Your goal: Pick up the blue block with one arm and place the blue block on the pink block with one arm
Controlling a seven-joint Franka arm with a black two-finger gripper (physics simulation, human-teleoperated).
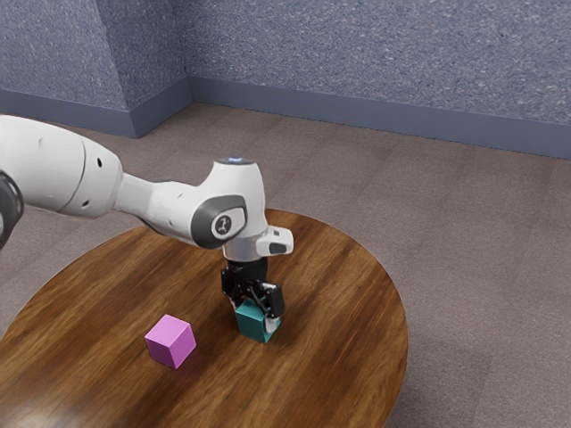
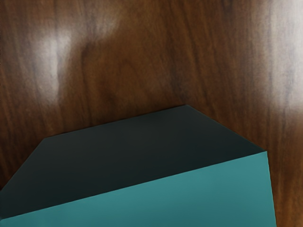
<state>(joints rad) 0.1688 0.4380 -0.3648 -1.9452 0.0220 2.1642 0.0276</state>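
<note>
End effector is down at lower centre of the exterior frame, with its fingers closed onto the blue block from two sides near the block's top. The block reads more teal than blue and sits slightly skewed; I can't tell if it has left the tabletop. Pink block is well apart, toward the exterior view's lower left. In the wrist view, the block sits right under the hand, with wood grain beyond it.
</note>
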